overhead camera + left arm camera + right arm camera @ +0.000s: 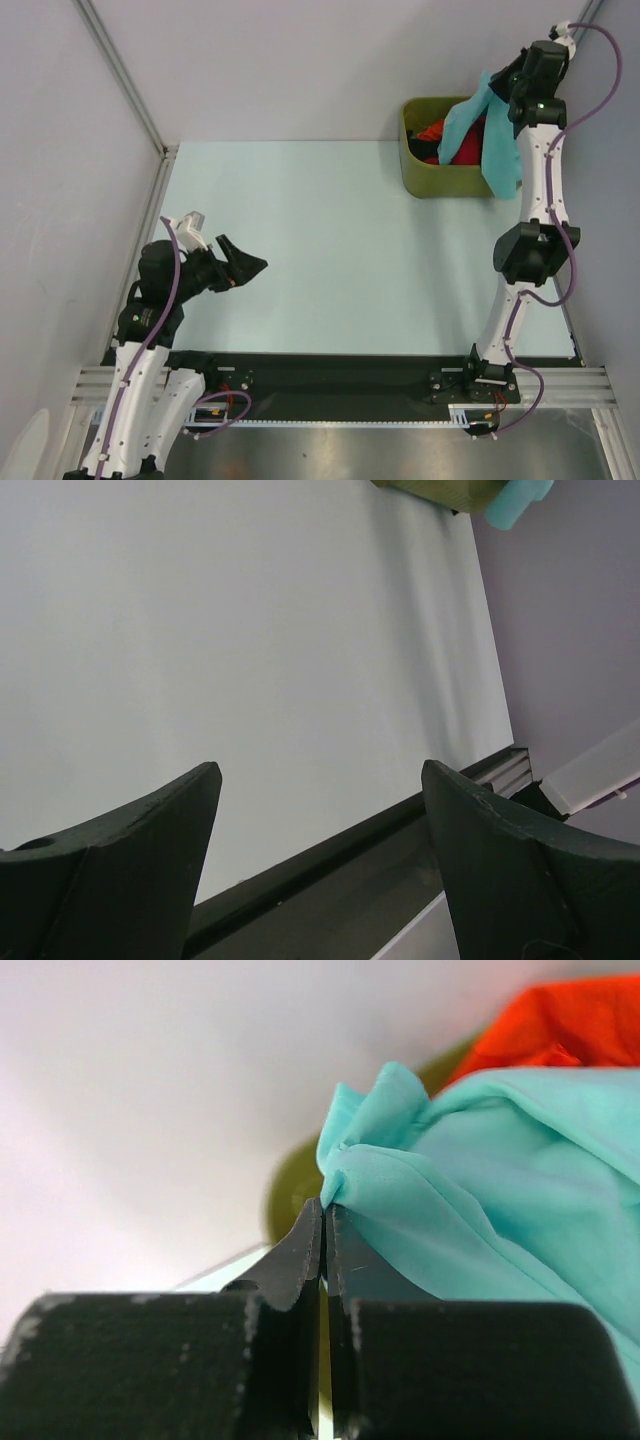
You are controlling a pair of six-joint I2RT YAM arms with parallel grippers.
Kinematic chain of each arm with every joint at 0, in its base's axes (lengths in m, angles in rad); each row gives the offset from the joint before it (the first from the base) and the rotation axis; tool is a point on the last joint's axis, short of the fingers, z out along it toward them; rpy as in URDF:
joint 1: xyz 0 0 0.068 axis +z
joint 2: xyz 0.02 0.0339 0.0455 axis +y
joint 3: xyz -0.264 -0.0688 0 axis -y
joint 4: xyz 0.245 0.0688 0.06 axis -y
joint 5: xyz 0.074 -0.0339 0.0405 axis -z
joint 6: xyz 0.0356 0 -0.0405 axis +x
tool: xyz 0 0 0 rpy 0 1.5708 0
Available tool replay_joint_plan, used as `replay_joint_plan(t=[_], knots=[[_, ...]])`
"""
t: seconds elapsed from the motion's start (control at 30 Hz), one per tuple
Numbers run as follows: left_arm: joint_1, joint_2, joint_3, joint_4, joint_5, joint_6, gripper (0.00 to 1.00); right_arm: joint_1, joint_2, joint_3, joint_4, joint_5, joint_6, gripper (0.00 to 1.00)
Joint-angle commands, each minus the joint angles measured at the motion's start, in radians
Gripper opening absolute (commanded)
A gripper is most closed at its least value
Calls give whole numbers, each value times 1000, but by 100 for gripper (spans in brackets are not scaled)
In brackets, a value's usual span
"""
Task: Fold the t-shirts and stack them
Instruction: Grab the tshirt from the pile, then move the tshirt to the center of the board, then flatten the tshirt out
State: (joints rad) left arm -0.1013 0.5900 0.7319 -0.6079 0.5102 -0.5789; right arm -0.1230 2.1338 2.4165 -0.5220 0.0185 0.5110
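Three t-shirts at one o'clock, one teal t-shirt [497, 150], one orange t-shirt [432, 131], one magenta-red t-shirt [466, 146], one olive-green bin [445, 183], two grippers, left gripper [318, 772], right gripper [324, 1206], one desk [330, 250]

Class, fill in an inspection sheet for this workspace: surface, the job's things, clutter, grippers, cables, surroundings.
Surface: pale table, no shirt laid on it.
Job's things: teal shirt hangs partly out of the bin; orange shirt and red shirt lie inside it.
Clutter: nothing seen.
Grippers: left gripper open over the table; right gripper shut on the teal shirt.
Cables: purple cables run along both arms.
Surroundings: grey walls on three sides.
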Motion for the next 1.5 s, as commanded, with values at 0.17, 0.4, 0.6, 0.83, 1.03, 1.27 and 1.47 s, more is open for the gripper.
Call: replay_joint_plan(t=[0.17, 0.4, 0.6, 0.83, 1.03, 1.27, 1.47], knots=[[8, -9, 3, 42, 34, -53, 87, 26, -346, 29, 181, -143, 245, 0], [8, -18, -6, 31, 8, -113, 85, 291, -602, -210, 143, -155, 183, 0], [8, -6, 84, -110, -120, -116, 81, 624, -882, -800, 157, 21, 87, 0], [-110, 51, 130, -152, -228, -116, 83, 755, -913, -1249, 90, -198, 166, 53], [-509, 279, 138, -93, -415, -176, 88, 608, -917, -1335, -194, -161, -51, 80], [-600, 534, 175, -65, -358, -79, 92, 422, -862, -1522, -222, -365, -68, 80], [-607, 616, 114, -12, -293, -61, 84, 505, -942, -1628, -187, -348, 20, 73]])
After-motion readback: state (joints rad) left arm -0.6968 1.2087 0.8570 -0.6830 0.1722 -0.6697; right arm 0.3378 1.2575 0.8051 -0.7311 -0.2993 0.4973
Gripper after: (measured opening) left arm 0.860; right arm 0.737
